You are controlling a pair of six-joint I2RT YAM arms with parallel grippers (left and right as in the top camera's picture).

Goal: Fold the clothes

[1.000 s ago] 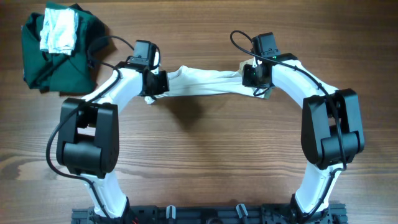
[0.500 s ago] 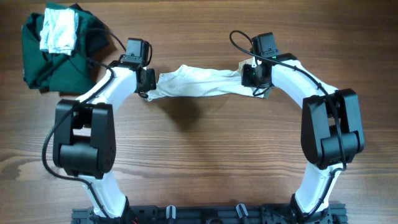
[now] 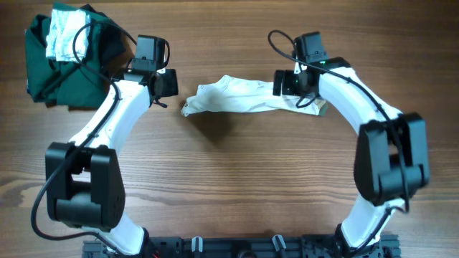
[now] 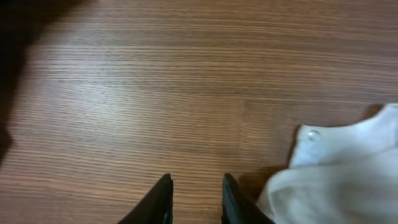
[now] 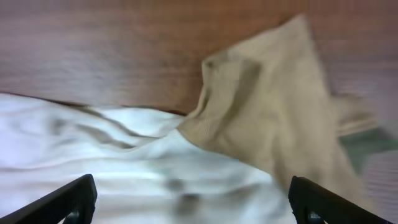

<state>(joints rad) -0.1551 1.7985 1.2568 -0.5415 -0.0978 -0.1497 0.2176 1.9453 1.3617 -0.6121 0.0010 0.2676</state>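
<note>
Evidently laid long for folding: the clothes, stretched across the middle of the table toward its far edge, tan part at the right end. Just beyond, left gripper slightly parted beside the white end, empty; right gripper wide above the tan part, empty. Dark green garment parked at far left corner, out of the way.

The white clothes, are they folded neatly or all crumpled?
Crumpled, not neatly folded. The white clothes lie as a long wrinkled strip on the table, tan part bunched at one end.
</note>
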